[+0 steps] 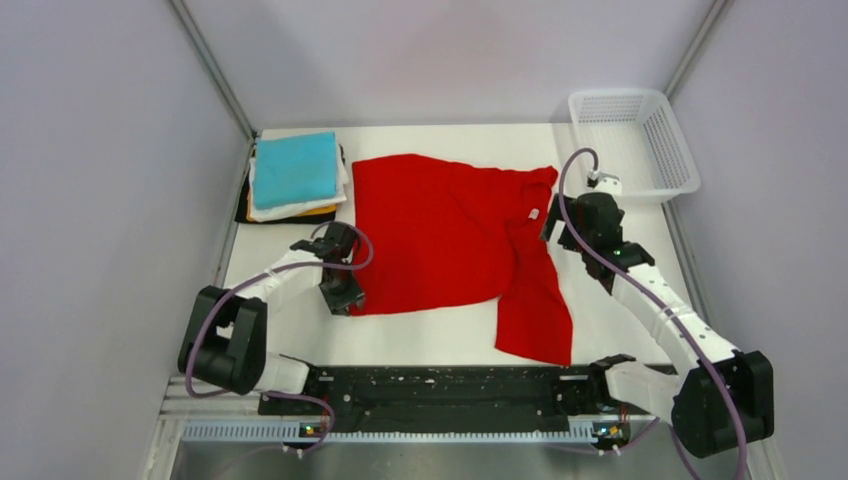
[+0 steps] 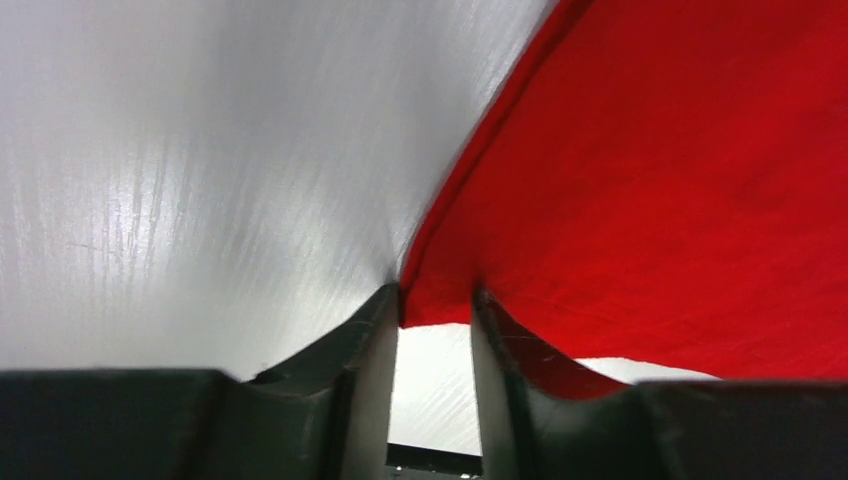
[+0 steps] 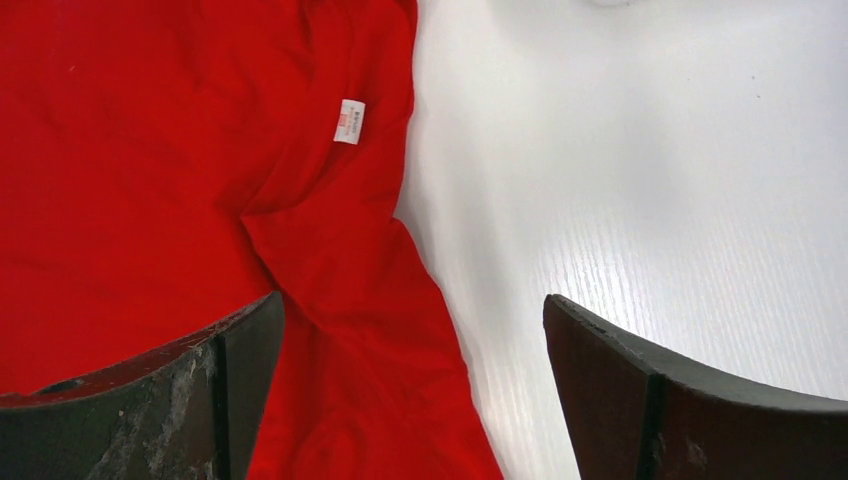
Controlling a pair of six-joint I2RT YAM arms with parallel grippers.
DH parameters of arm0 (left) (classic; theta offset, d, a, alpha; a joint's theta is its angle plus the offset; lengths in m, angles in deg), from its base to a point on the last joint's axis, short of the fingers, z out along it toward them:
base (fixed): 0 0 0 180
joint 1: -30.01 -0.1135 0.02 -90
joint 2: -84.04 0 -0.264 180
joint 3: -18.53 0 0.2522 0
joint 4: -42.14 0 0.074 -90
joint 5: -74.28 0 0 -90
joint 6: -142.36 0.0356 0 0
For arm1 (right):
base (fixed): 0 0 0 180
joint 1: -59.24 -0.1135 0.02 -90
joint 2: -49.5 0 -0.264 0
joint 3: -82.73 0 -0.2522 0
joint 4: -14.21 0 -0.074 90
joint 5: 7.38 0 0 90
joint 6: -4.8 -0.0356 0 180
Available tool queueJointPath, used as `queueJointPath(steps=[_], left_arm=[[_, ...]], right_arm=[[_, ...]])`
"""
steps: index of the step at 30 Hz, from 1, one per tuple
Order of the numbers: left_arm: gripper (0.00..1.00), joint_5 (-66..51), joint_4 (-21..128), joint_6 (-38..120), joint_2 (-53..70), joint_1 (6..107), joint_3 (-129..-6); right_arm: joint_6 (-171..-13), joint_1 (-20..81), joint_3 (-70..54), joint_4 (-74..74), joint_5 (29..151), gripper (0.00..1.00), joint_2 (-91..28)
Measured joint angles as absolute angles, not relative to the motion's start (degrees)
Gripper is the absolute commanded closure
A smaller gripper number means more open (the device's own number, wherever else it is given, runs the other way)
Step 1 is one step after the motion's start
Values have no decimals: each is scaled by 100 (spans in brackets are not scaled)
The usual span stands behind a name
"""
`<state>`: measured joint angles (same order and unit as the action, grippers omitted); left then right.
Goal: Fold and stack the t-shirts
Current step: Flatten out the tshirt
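Note:
The red t-shirt (image 1: 445, 235) lies spread on the white table, with one sleeve part trailing toward the near edge (image 1: 535, 320). My left gripper (image 1: 343, 292) is at its near left corner. In the left wrist view its narrow-set fingers are closing on the red hem (image 2: 436, 300), and the cloth (image 2: 680, 180) still lies on the table. My right gripper (image 1: 552, 217) hovers open over the shirt's right edge near the collar. In the right wrist view it (image 3: 415, 310) straddles the red cloth (image 3: 340, 300) below the white label (image 3: 348, 121). A folded stack with a teal shirt (image 1: 293, 167) on top sits at the far left.
A white mesh basket (image 1: 640, 140) stands at the far right corner. Under the teal shirt, white, orange and black edges of the stack (image 1: 300, 212) show. Grey walls close in the table on both sides. A black rail (image 1: 440, 385) runs along the near edge.

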<state>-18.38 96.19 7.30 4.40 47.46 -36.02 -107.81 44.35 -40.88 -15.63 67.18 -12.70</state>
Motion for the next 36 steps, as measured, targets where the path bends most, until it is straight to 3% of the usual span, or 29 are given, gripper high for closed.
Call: queueJointPath(steps=[3, 7, 12, 19, 27, 36], left_arm=[[84, -1829, 9696, 770, 226, 4816, -3760], [100, -1798, 9783, 818, -17, 4851, -3954], [100, -1829, 9849, 809, -93, 4873, -4035], [100, -2028, 9781, 763, -30, 4903, -4037], [100, -2312, 9532, 748, 309, 4903, -4033], [100, -2301, 9399, 746, 925, 4903, -3963]], right_arm=[[-10849, 4435, -4088, -1685, 6657, 1, -1235], [-10930, 4435, -4088, -1921, 6665, 2, -1176], [-10926, 4199, -3932, -2983, 6849, 4, -1191], [-11737, 2855, -4024, -4297, 7347, 13, -1108], [-12928, 1991, -5025, -4874, 7612, 28, -951], [-13498, 1958, -5432, -4640, 7315, 46, -1198]])
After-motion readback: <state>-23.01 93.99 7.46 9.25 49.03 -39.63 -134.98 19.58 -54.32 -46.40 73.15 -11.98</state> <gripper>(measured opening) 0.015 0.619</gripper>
